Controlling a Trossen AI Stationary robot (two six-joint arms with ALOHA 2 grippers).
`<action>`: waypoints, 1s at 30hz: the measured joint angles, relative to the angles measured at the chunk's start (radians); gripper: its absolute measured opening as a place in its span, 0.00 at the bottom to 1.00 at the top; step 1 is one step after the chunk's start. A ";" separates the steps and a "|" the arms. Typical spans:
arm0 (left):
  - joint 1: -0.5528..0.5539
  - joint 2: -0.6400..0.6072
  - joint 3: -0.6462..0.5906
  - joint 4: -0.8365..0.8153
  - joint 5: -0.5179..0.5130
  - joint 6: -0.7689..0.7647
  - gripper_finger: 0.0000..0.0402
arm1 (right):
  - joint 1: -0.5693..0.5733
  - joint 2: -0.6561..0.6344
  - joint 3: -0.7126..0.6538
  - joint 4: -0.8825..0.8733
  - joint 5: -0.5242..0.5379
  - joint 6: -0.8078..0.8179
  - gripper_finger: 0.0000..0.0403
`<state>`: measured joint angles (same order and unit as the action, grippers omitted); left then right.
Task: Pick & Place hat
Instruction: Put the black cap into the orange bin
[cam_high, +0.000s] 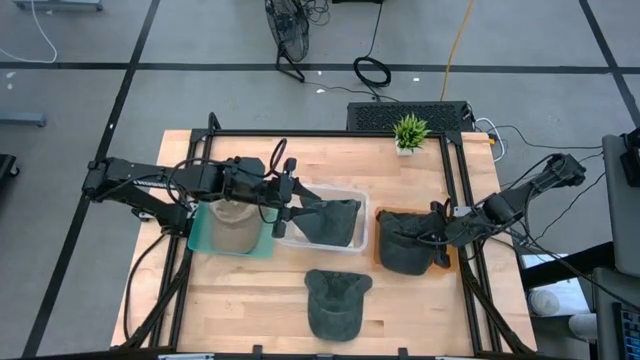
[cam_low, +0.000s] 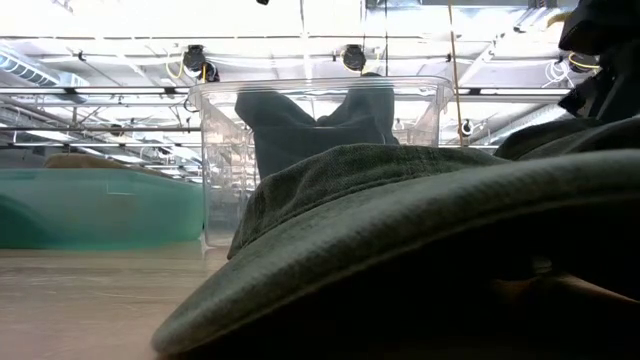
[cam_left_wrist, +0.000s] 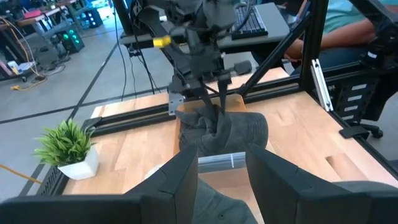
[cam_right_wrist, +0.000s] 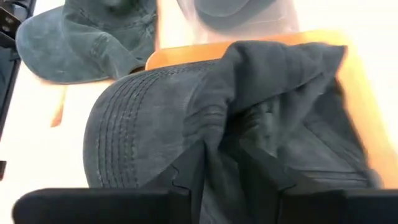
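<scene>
Four hats were on the table. One dark green hat (cam_high: 335, 303) lay loose on the bare wood at the front. A second dark hat (cam_high: 330, 222) was in the clear bin (cam_high: 355, 243) in the middle. A third dark hat (cam_high: 405, 250) sat on the orange tray (cam_high: 376, 238) to the right, and a tan hat (cam_high: 232, 228) rested in the teal tray (cam_high: 200, 235) on the left. So that was three containers and four hats.

The left gripper (cam_high: 288, 208) reached over the clear bin's left edge, and its fingers (cam_left_wrist: 180, 180) were parted well above the second hat, with nothing between them. The right gripper (cam_high: 438, 238) was down on the third hat, its fingers (cam_right_wrist: 186, 174) pressed into a bunched ridge of cloth.

Only the high view showed all four hats and the small potted plant (cam_high: 409, 132) at the table's back edge. The low view was mostly filled by the loose hat's brim (cam_low: 400, 240), with the bin rising behind it. The left wrist view alone showed a person's arm (cam_left_wrist: 339, 34) beyond the table.
</scene>
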<state>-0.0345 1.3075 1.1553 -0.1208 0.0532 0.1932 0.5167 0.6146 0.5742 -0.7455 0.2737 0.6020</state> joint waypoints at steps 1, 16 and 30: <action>0.000 0.000 0.000 -0.002 0.000 0.000 0.37 | 0.000 0.008 0.023 -0.028 0.013 0.000 0.20; -0.008 0.000 0.000 -0.023 -0.001 -0.023 0.37 | 0.077 0.360 0.371 -0.155 0.004 -0.144 0.10; -0.050 0.000 0.000 -0.010 -0.002 -0.023 0.37 | 0.061 0.707 0.466 -0.197 -0.086 -0.067 0.00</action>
<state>-0.0849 1.3079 1.1553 -0.1308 0.0509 0.1705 0.5775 1.3212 1.0405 -0.9422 0.1881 0.5351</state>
